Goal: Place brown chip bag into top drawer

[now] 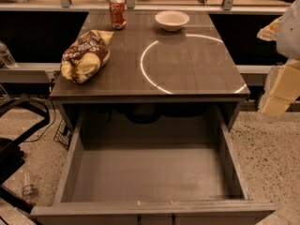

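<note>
The brown chip bag [86, 55] lies on its side at the left edge of the grey table top [187, 74], brown and pale yellow, crinkled. The top drawer [150, 211] is pulled fully out below the table's front edge; its flat grey bottom is bare. My gripper [277, 95] hangs at the far right edge of the view, pale cream, beyond the table's right side and well away from the bag. It holds nothing that I can see.
An orange-red soda can [117, 13] stands at the back left of the table top. A white bowl [172, 20] sits at the back middle. A black frame [18, 125] stands on the floor at left, with a plastic bottle [28, 189] beside it.
</note>
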You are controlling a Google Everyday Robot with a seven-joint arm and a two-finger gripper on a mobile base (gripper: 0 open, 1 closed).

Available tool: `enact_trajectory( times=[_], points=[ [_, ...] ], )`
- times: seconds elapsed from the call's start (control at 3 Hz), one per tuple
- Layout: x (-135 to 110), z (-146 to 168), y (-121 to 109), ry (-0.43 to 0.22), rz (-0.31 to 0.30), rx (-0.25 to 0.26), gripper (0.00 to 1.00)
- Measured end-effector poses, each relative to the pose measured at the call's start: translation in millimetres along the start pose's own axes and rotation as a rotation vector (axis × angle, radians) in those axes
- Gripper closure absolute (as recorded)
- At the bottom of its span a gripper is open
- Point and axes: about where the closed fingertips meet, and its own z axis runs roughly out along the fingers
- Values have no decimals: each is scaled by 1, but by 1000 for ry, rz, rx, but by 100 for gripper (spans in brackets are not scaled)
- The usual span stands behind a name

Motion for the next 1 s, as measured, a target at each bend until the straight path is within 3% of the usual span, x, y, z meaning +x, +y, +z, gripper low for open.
enact_trajectory(
  times=[0.33, 0.67, 1.0],
  points=[
    [0, 0, 0, 0, 0, 0, 0],
    [-7, -5, -13, -19, 23, 39, 0],
    [-41, -1, -64, -123, 102, 95, 0]
  ],
)
